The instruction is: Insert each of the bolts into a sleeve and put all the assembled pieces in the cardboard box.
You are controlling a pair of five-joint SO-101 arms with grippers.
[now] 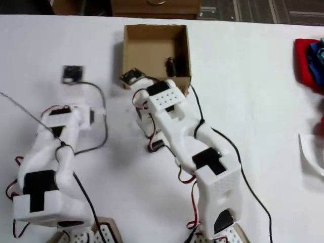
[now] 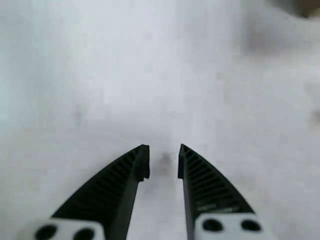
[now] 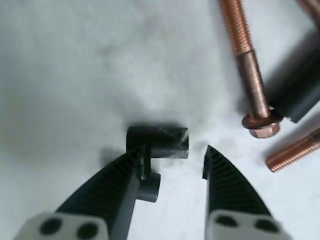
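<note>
Right claw (image 3: 175, 152) gaped wide over the counter (image 3: 75, 60), with a black sleeve (image 3: 157, 141) lying crosswise against one fingertip, only partly inside the gap; copper bolts (image 3: 250, 75) lay near. Best to centre on the sleeve before closing, or it would likely roll. Left claw (image 2: 163, 155) was narrow and empty; cardboard box (image 1: 149, 50) sat at twelve o'clock.

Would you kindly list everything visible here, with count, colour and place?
brown cardboard box: one, brown, table's far middle, a dark piece inside.
copper-coloured threaded bolts: at least two, copper, lying beyond the right gripper.
black cylindrical sleeves: three, black, two by that gripper's left finger, another beside the bolts.
red cloth: one, red, high view's right edge.
white table: one, white, under everything.
left gripper: one, black fingers open, above the table.
right gripper: one, black fingers open, by the sleeve.
</note>
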